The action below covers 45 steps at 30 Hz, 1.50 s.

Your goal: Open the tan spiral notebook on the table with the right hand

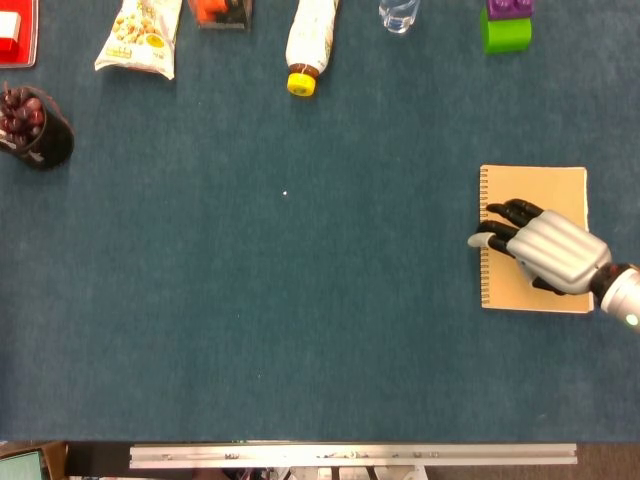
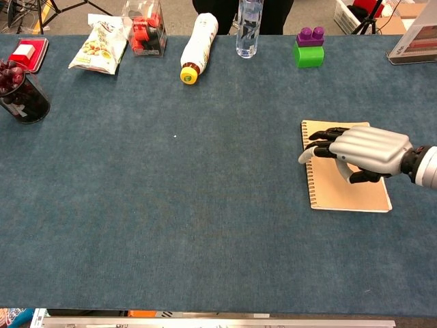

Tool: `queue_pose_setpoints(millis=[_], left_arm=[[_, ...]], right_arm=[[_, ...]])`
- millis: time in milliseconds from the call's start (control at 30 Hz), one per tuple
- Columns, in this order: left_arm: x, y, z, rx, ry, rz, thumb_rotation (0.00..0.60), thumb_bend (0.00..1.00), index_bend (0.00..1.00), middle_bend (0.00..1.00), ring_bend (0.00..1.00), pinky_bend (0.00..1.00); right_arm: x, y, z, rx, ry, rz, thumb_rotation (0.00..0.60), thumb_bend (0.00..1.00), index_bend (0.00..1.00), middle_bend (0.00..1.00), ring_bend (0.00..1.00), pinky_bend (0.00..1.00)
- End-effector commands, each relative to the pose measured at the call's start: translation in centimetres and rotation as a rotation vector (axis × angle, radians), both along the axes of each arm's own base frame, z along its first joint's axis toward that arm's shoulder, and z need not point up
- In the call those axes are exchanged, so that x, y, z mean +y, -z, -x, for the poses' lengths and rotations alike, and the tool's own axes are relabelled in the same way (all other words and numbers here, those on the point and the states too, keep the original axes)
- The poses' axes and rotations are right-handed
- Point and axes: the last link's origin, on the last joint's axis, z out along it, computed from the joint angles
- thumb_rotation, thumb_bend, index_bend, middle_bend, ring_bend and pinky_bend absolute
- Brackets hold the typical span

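Note:
The tan spiral notebook [image 1: 535, 190] [image 2: 341, 195] lies closed and flat on the blue table at the right, its spiral binding along the left edge. My right hand [image 1: 545, 250] [image 2: 365, 152] is over the cover's middle, coming in from the right. Its dark fingers [image 1: 505, 215] reach towards the spiral edge, and the index fingertip pokes just past the binding. The hand holds nothing; whether it touches the cover I cannot tell. The left hand is in neither view.
Along the far edge stand a green and purple block [image 1: 505, 28], a clear water bottle [image 2: 249, 27], a lying bottle with a yellow cap [image 1: 308, 45], a red-filled clear box [image 2: 147, 31] and a snack bag [image 1: 140, 38]. A dark cup of grapes [image 1: 35, 125] sits far left.

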Motion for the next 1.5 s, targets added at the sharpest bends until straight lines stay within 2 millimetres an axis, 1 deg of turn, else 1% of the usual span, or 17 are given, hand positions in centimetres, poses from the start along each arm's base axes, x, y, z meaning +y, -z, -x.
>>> queue_pose_setpoints(millis=[33,300,600,1200,1500], left_arm=[[0.0,0.0,0.0,0.000,0.000,0.000,0.600,0.24,0.47,0.30,0.25,0.38],[0.0,-0.1,0.0,-0.004,0.000,-0.002,0.600,0.24,0.48,0.30,0.25,0.38],[0.0,-0.1,0.1,-0.004,-0.003,0.000,0.600,0.24,0.47,0.30,0.25,0.38],[0.0,-0.1,0.1,-0.001,-0.006,-0.002,0.600,0.24,0.47,0.30,0.25,0.38],[0.0,0.0,0.1,0.002,-0.006,0.000,0.600,0.24,0.47,0.30,0.25,0.38]], right_arm=[[-0.1,0.2,0.2,0.004,0.007,0.002,0.600,1.00,0.23,0.21,0.07,0.12],[-0.3,0.4,0.8,0.017,0.021,0.004,0.600,1.00,0.23,0.21,0.07,0.12],[-0.3,0.4,0.8,0.019,0.023,0.000,0.600,1.00,0.23,0.21,0.07,0.12],[0.2,-1.0,1.4,0.094,0.039,-0.006,0.600,1.00,0.23,0.22,0.07,0.12],[0.5,-1.7,0.5,0.056,0.031,0.005,0.600,1.00,0.23,0.22,0.07,0.12]])
